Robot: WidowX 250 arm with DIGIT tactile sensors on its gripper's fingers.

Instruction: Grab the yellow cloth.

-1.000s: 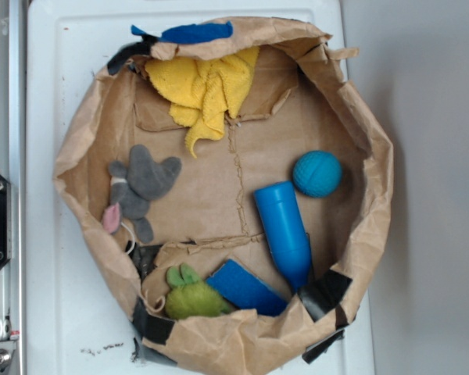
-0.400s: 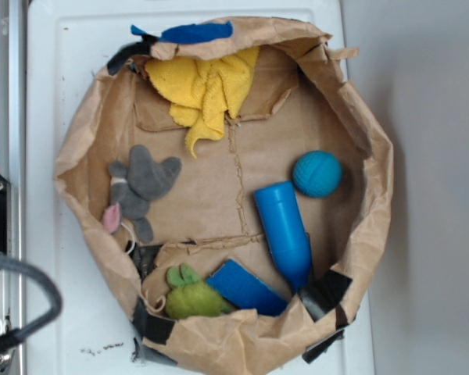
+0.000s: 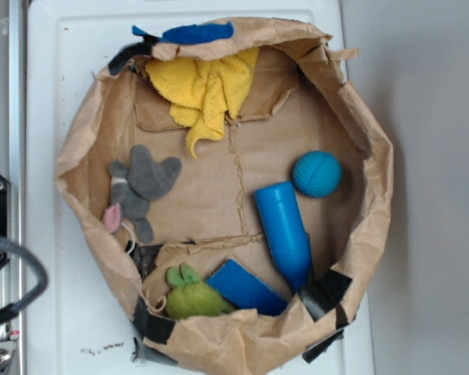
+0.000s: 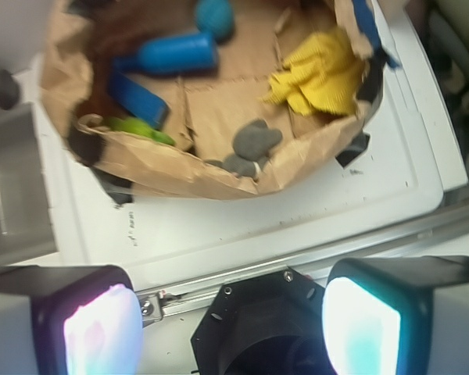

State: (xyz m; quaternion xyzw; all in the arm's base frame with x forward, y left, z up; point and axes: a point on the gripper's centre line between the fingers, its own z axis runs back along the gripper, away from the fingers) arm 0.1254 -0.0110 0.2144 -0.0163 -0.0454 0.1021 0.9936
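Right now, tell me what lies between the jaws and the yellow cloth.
The gripper sits outside the paper bag, jaws open. The bag's raised brown wall stands between it and the yellow cloth; the grey mouse lies just inside that wall.

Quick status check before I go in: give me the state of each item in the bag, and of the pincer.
yellow cloth: crumpled, draped against the bag's far wall, not gripped.
grey plush mouse: lying flat, untouched.
blue bottle: on its side.
blue ball: resting beside the bottle's wide end.
green plush toy: lying by the near wall.
paper bag: rolled open.
pincer: open, outside the bag, holding nothing.
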